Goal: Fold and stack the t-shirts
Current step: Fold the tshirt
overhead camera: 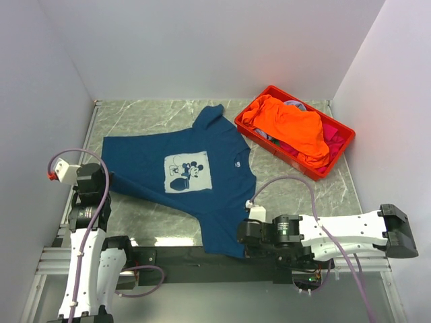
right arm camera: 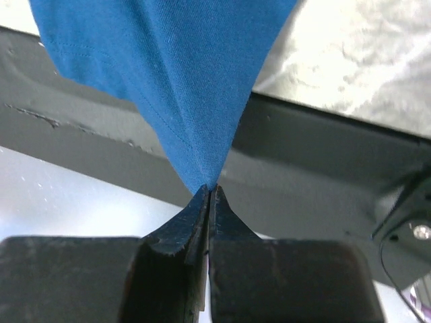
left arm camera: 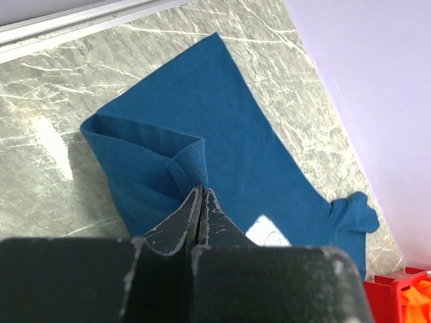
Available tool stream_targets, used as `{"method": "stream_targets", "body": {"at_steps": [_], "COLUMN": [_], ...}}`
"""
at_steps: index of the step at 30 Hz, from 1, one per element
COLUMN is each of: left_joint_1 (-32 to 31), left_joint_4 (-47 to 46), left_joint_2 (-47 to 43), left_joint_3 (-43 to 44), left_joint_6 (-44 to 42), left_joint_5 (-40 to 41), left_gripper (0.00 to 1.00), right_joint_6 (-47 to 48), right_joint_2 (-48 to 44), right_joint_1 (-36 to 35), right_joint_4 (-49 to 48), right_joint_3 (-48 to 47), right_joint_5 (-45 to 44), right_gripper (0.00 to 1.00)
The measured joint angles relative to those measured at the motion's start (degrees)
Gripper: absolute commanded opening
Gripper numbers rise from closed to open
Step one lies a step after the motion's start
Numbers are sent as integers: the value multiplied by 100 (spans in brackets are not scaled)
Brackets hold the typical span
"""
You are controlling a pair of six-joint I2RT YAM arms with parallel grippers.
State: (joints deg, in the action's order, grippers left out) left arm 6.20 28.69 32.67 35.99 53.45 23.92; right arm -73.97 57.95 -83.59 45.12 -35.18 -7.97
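The dark navy t-shirt (overhead camera: 151, 151) lies spread on the marble table, its pale mouse print (overhead camera: 188, 172) facing up. My left gripper (overhead camera: 108, 179) is shut on a folded bit of the shirt's left edge; in the left wrist view the fingertips (left arm camera: 202, 190) pinch a small ridge of navy cloth (left arm camera: 222, 114). My right gripper (overhead camera: 241, 234) is shut on the shirt's near lower corner, and the cloth (right arm camera: 182, 67) rises taut from its tips (right arm camera: 210, 190). An orange t-shirt (overhead camera: 289, 122) and magenta ones (overhead camera: 333, 138) lie heaped in the crate.
The red plastic crate (overhead camera: 342, 125) stands at the back right, angled toward the corner; its corner also shows in the left wrist view (left arm camera: 382, 296). A black rail (overhead camera: 168, 256) runs along the table's near edge. White walls close in the left, back and right.
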Motion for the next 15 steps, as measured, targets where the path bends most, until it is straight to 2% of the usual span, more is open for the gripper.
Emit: {"method": "stream_targets", "body": {"at_steps": [4, 8, 15], "left_joint_1": [0, 0, 0], "left_joint_4": [28, 79, 114], "left_joint_2": [-92, -136, -146], "left_joint_3": [0, -4, -173], "left_joint_6": [7, 46, 223], "left_joint_5": [24, 133, 522], "left_gripper": [1, 1, 1], "right_joint_6": [-162, -2, 1167], "right_joint_2": [35, 275, 428], "right_joint_1": [-160, -13, 1279], "right_joint_4": [337, 723, 654], "right_joint_3": [-181, -813, -1504], "right_joint_5": [-175, -551, -1178], "right_gripper": [0, 0, 0]}}
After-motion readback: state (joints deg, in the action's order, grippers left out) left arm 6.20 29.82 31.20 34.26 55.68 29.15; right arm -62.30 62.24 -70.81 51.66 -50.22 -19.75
